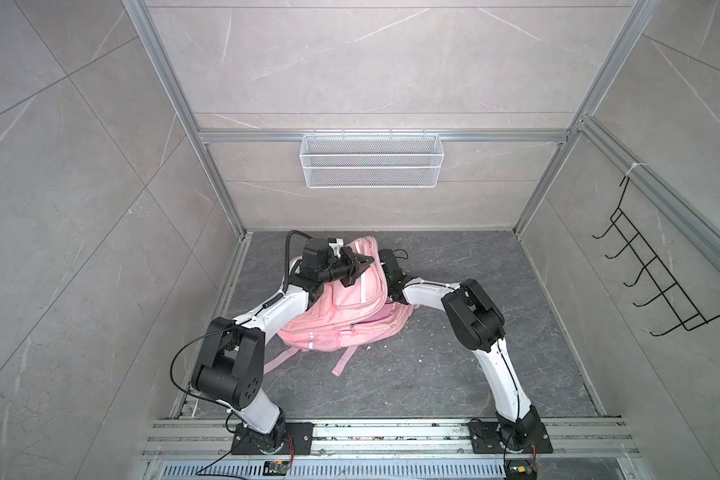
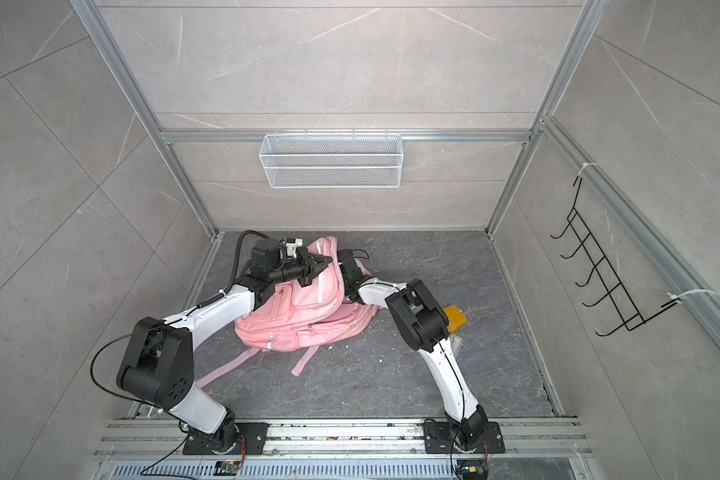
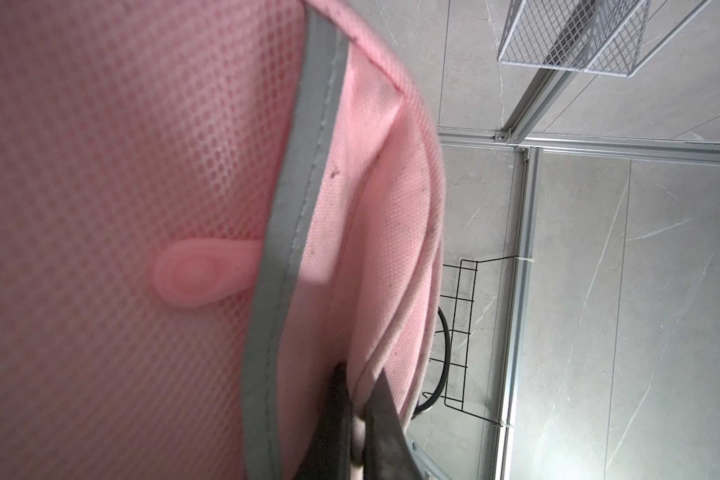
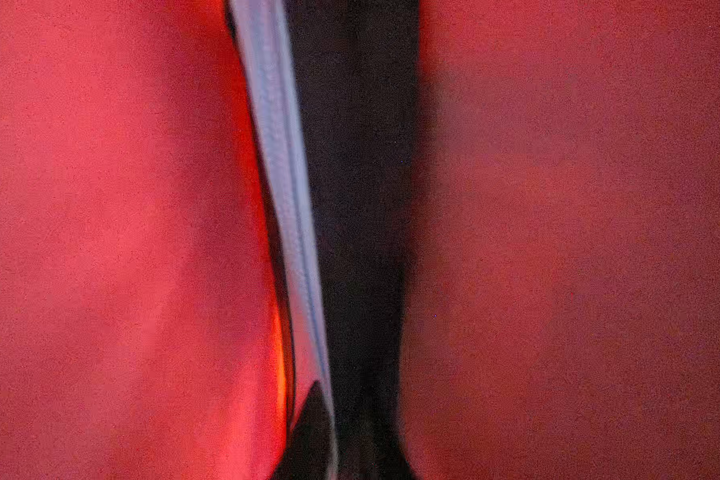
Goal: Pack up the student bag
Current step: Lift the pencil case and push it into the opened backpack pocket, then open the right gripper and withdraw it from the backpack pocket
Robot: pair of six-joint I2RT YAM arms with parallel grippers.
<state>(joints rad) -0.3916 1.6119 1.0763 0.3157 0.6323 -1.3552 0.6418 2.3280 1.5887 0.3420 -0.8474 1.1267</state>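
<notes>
We see the left arm (image 1: 275, 308) rise from the front rail, elbow bent, forearm running back over the student bag (image 1: 350, 309). Its wrist is turned so the left fingers (image 1: 360, 266) point rightward across the bag's raised top. The right arm (image 1: 430, 291) holds its elbow high, forearm angled leftward, wrist dipping in behind the bag's upper panel.

Hidden bits: in both top views the right fingers are buried behind pink cloth. The right wrist view is all blurred red-pink cloth (image 4: 100, 208), with a pale strip (image 4: 283, 187) and a dark band (image 4: 358, 187) down the middle. A dark wedge (image 4: 310, 419) sits at the frame edge and we can't tell what it is. So we can't tell whether the right fingers are open or closed. A yellow-orange thing (image 2: 454, 318) peeks from behind the right elbow in a top view, mostly covered, and we can't name it.

The bag lies on the dark stone surface (image 1: 412, 374), left of centre toward the back. Its front pockets face up and its straps (image 1: 344, 361) trail toward the front rail. In the left wrist view the left fingers (image 3: 341, 399) are closed, pinching a piped fold of the bag's pink mesh edge. A grey reflective strip (image 3: 296, 199) and a pink zip pull (image 3: 202, 276) sit just beside that grip.
</notes>
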